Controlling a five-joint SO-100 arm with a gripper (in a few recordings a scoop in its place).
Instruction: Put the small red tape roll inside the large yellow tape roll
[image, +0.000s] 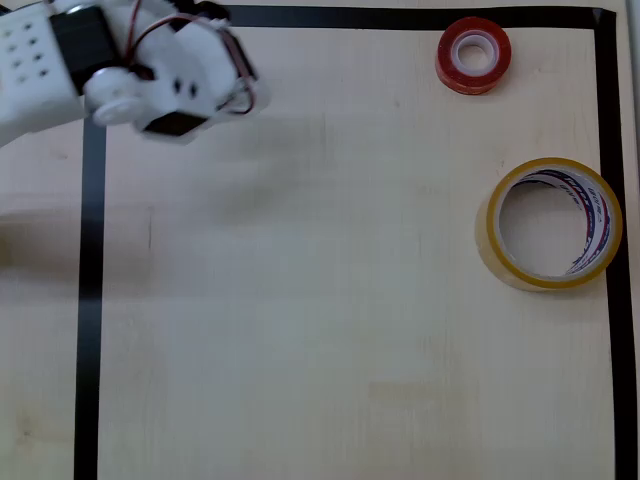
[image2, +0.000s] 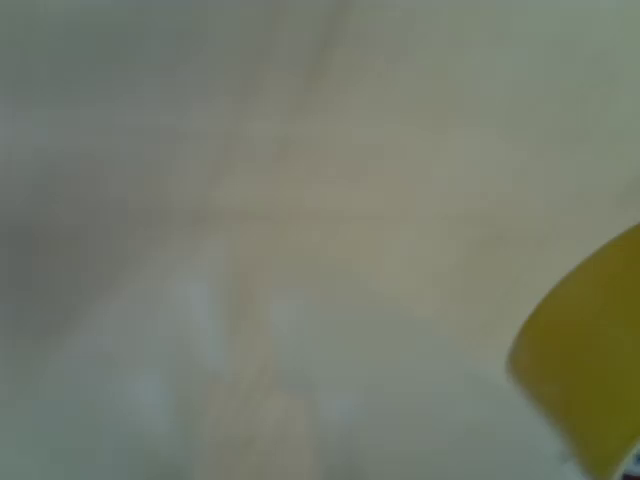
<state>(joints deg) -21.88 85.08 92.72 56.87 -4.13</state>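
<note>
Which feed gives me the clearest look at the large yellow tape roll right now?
The overhead view: the large yellow tape roll shows whole and sharp, lying flat near the right border tape, its printed white core visible, below the small red tape roll. The wrist view catches just a blurred yellow edge at its lower right.

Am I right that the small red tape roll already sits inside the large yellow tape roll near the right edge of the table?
Not quite: in the overhead view the small red tape roll lies apart from the large yellow tape roll, nearer the picture's top, and the yellow ring is empty.
</note>
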